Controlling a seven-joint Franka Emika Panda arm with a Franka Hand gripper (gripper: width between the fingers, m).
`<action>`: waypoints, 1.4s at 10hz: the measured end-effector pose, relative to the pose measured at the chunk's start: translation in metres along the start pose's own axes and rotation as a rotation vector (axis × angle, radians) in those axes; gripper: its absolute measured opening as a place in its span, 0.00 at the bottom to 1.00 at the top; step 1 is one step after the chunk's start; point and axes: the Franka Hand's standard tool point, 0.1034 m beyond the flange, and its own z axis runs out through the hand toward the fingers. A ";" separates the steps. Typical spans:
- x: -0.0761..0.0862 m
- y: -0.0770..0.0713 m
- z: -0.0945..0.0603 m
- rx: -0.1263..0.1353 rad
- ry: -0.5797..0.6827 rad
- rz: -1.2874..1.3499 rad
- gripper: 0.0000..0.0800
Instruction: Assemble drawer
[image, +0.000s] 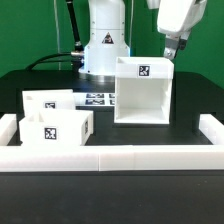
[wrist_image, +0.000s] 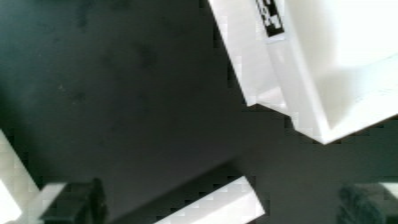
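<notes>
The drawer's large hollow casing (image: 140, 92) stands right of centre with a tag on its front face. It also shows in the wrist view (wrist_image: 306, 70). Two smaller tray boxes stand at the exterior view's left, one behind (image: 47, 102) and one in front (image: 57, 129). My gripper (image: 171, 47) hangs in the air just above the casing's back right corner, touching nothing. In the wrist view the gripper (wrist_image: 224, 190) is open and empty, with one dark finger (wrist_image: 71, 202) and the other finger (wrist_image: 372, 202) far apart.
The low white border wall (image: 110, 159) runs along the front, with blocks at the left (image: 8, 126) and right (image: 211, 128). The marker board (image: 98, 98) lies behind the trays. The arm's base (image: 104, 45) stands at the back. A white strip (wrist_image: 210, 206) that I cannot identify lies below the fingers.
</notes>
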 end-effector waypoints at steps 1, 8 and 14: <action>0.000 -0.001 0.000 0.002 -0.005 -0.003 0.81; -0.018 -0.008 0.008 0.032 0.008 0.056 0.81; -0.023 -0.018 0.012 0.038 0.026 0.456 0.81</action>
